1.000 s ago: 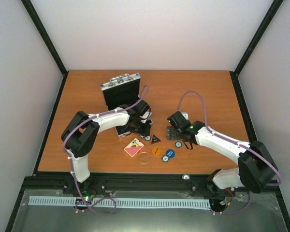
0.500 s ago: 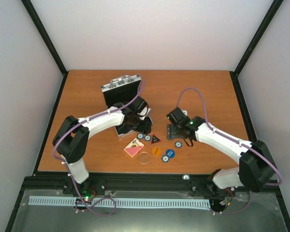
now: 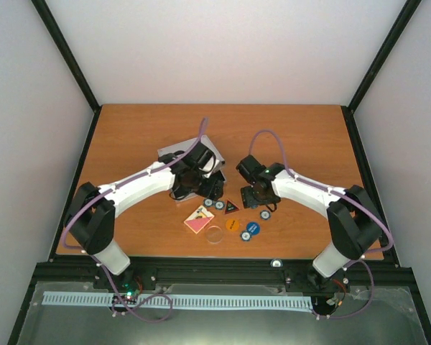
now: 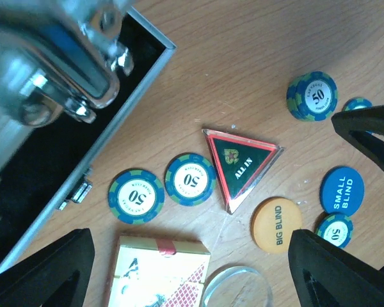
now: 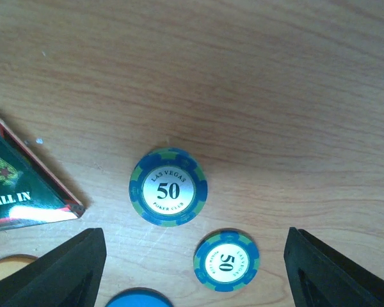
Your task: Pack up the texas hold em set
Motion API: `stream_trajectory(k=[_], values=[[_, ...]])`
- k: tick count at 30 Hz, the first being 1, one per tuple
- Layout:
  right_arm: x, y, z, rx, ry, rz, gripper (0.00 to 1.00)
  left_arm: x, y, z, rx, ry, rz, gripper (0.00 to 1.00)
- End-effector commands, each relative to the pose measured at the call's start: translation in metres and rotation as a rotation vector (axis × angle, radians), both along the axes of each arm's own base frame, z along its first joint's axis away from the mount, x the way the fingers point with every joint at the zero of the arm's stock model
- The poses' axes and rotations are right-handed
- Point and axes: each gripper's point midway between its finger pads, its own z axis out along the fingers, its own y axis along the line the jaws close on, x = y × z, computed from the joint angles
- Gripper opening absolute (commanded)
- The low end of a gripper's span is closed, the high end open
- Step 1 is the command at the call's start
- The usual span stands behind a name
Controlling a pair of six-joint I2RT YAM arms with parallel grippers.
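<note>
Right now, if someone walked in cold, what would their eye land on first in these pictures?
The scatter of poker pieces in the middle of the table: a red-black ALL IN triangle, blue chips marked 50, an orange BIG BLIND disc and a blue SMALL BLIND disc. Just beyond them sits the silver case, and the left gripper and right gripper hang open over the pile.

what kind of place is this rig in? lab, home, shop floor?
Most likely a purpose-built lab test cell: plain white wall panels in a black frame, left arm and right arm bolted to a rail at the near edge of a wooden table, poker chips laid out as props.
</note>
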Motion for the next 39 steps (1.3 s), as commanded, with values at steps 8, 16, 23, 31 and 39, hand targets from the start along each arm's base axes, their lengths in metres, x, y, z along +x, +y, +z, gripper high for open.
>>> stream_trajectory(k=[8, 16, 23, 31, 39], values=[[0.000, 0.008, -0.007, 0.023, 0.042, 0.007, 0.76, 0.002, 0.003, 0.023, -0.018, -0.078, -0.002, 0.86], [0.006, 0.009, -0.002, 0.031, 0.008, 0.019, 0.76, 0.006, 0.005, 0.036, -0.011, -0.112, 0.004, 0.87], [0.015, 0.012, 0.004, 0.058, -0.028, 0.014, 0.75, 0.017, 0.022, 0.047, 0.050, -0.184, 0.069, 1.00], [0.029, 0.035, 0.042, 0.208, -0.155, 0.063, 0.69, 0.026, 0.056, 0.111, 0.033, -0.398, 0.222, 1.00], [0.030, 0.093, 0.083, 0.563, -0.187, 0.130, 0.68, 0.025, 0.098, 0.125, 0.092, -0.511, 0.368, 1.00]])
